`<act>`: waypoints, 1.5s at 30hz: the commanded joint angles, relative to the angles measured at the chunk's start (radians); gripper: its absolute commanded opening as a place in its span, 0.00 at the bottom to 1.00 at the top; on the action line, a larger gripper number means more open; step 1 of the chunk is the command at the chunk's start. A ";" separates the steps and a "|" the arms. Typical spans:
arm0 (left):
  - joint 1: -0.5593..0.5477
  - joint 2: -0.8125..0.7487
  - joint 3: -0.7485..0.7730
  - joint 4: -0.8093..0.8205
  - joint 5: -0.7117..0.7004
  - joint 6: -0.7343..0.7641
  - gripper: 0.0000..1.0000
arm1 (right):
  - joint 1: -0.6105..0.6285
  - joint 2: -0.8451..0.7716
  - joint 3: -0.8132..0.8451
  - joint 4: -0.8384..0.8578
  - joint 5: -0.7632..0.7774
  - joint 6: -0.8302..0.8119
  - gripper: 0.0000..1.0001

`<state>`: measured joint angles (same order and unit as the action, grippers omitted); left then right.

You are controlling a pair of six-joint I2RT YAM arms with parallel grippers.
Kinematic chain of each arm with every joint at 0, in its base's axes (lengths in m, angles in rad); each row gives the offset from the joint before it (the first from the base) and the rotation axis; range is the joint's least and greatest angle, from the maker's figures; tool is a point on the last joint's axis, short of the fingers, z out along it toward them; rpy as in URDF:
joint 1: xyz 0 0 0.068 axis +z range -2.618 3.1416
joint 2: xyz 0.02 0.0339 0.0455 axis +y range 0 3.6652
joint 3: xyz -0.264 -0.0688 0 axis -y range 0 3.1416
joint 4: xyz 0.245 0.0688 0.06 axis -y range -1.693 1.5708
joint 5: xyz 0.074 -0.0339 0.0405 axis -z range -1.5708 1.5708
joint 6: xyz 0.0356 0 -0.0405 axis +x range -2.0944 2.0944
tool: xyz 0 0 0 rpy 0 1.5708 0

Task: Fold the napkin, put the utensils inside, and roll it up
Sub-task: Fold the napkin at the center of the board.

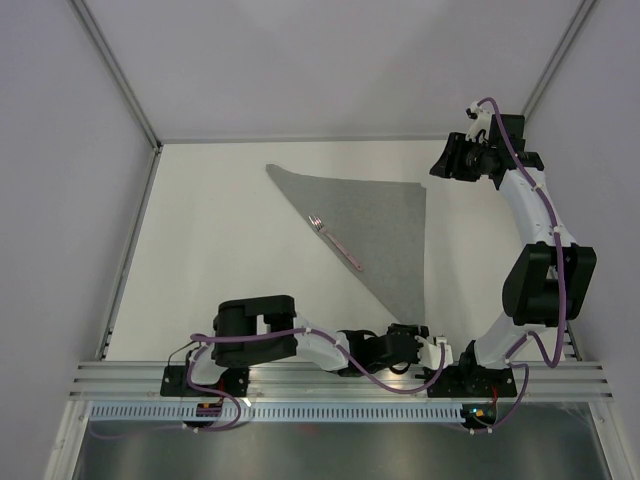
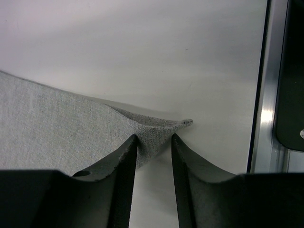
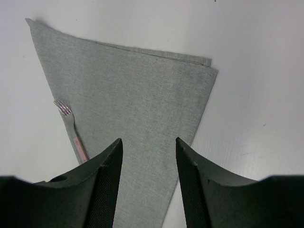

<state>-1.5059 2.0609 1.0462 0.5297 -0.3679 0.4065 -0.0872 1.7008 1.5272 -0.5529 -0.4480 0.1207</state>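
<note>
Your table is a plain white surface, and the napkin lies on it folded into a large grey triangle. Everything below is placed against that napkin. One straight edge of it runs along the far side and one down the right side. The long slanted edge faces left and ends in a narrow tip at the near side. At the far right corner the right wrist view shows the two layers of the napkin slightly out of line.

The metal rail that carries the arm bases runs just beyond the napkin's near tip.

Your left gripper sits low at that near tip. In its wrist view the tip of the napkin rises off the table in a small ridge between the fingers of the left gripper. Both fingertips meet the cloth, yet a gap shows between them, so you cannot tell whether the cloth is truly pinched.

Your right gripper hangs raised just past the napkin's far right corner. Its wrist camera looks down across the cloth between the spread fingers of the right gripper, which grasp nothing.

The fork lies along the napkin's slanted edge, about midway. The silvery tines of the fork point to the far left corner and reach partly over bare table, and its pink handle follows the edge.
</note>
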 commanded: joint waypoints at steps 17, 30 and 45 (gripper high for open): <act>0.003 -0.011 0.055 0.055 -0.052 0.017 0.02 | -0.003 -0.033 -0.001 0.021 -0.021 0.025 0.54; 0.131 -0.157 0.021 0.013 0.029 -0.234 0.02 | -0.002 -0.033 0.001 0.019 -0.031 0.028 0.54; 0.582 -0.324 -0.081 -0.094 0.215 -0.756 0.02 | -0.003 -0.032 -0.001 0.018 -0.050 0.030 0.54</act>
<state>-0.9676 1.7802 0.9798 0.4671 -0.2028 -0.1841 -0.0872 1.7008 1.5269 -0.5529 -0.4751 0.1280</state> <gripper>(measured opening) 0.030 0.542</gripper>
